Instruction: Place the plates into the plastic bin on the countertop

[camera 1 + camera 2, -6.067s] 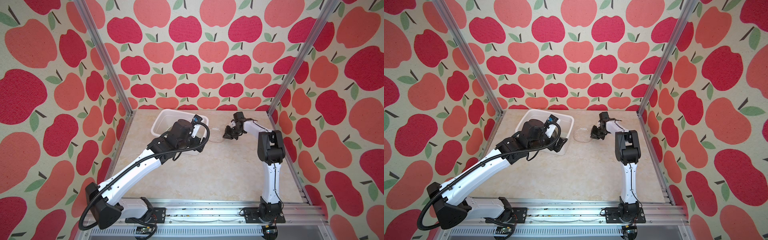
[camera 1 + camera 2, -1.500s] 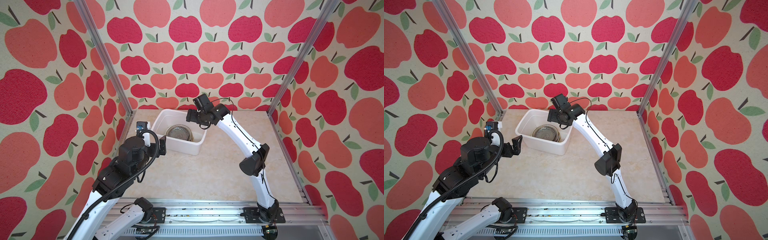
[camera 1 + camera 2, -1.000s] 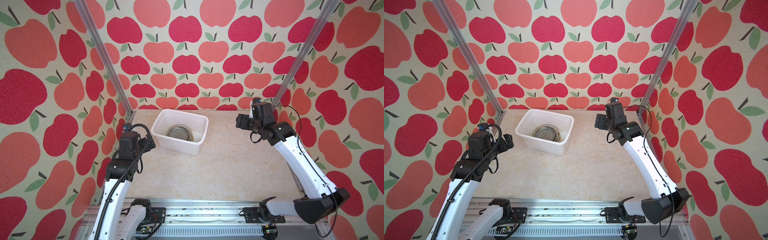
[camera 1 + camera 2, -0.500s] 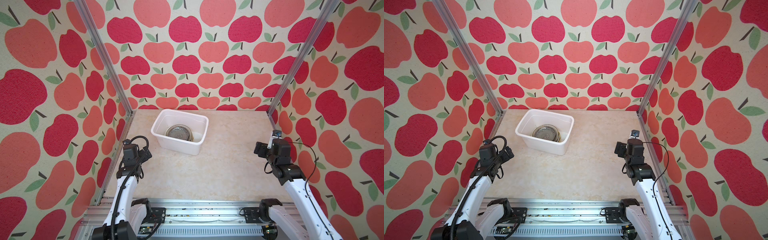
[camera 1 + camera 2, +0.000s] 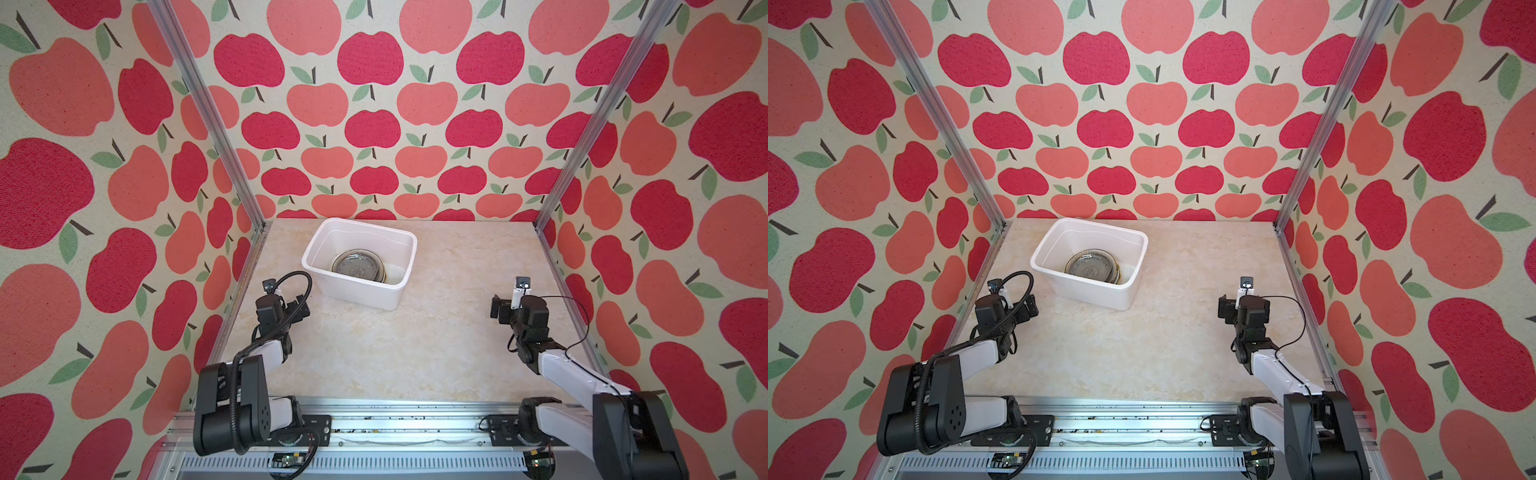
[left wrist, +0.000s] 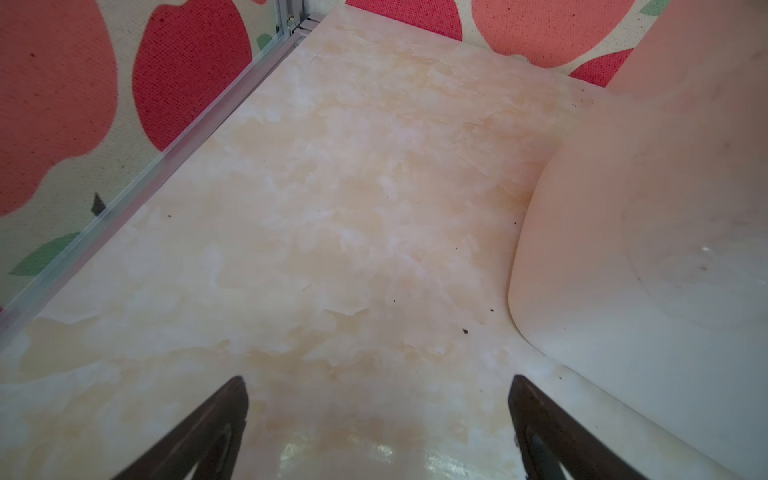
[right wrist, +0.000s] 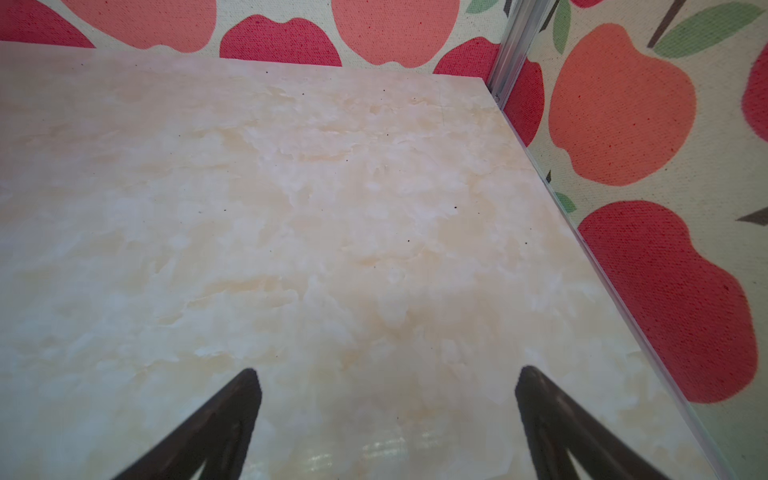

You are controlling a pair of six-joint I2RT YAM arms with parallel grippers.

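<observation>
Left pincer: your fingers stand spread wide with nothing between them, low over the beige marble-look surface, just beside a near corner of the white rectangular plastic bin.
Right pincer: spread just as wide and empty, over bare surface near the aluminium rail on the right.
Plates: the stack of small round plates, a greyish glass one on top, lies inside the bin, which stands at the back of the surface, left of centre.
Change: a second and a half ago your right pincer was above the bin; now both arms are folded back at the near side, and the stack looks unchanged.
Views: both top views look down into the bin onto the plates; the left wrist view gives you the bin's outer wall, surface, rail and apple-print wall; the right wrist view gives you surface, rail and apple-print wall.
</observation>
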